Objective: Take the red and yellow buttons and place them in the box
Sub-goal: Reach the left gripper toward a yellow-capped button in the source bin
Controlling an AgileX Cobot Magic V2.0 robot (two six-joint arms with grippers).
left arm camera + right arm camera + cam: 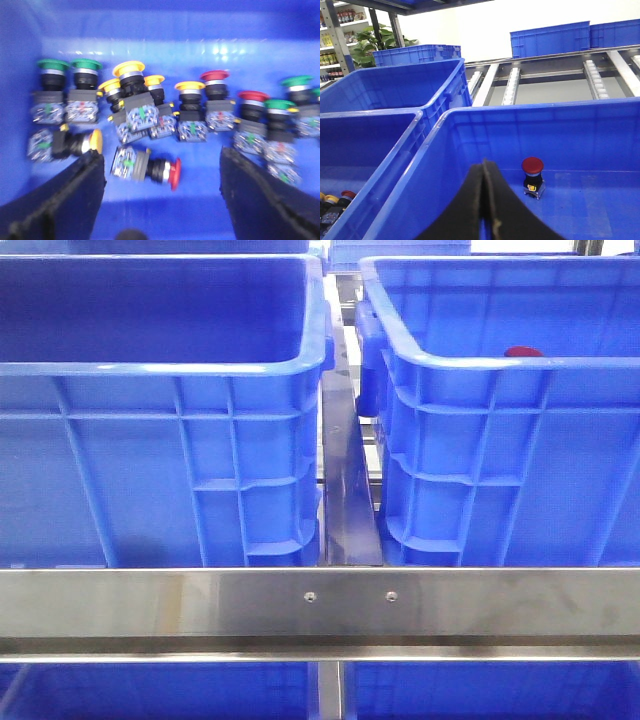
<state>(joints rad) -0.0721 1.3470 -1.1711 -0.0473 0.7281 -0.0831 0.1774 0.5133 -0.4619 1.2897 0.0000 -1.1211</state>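
In the left wrist view my left gripper (162, 195) is open high above the floor of a blue crate (165, 30). A red button (150, 169) lies on its side below the fingers (60, 200). A yellow button (75, 143) lies beside it; more red buttons (216, 87) and yellow buttons (129, 75) stand behind. My right gripper (484, 165) is shut and empty above the box (520, 107), where one red button (532, 175) stands upright. That button's top (522, 352) shows over the box rim (480, 362). Neither gripper shows in the front view.
Several green buttons (52, 67) stand among the others. The left crate (160, 370) and the box sit side by side on a roller rack behind a steel rail (320, 605). More blue crates (550, 35) stand farther back.
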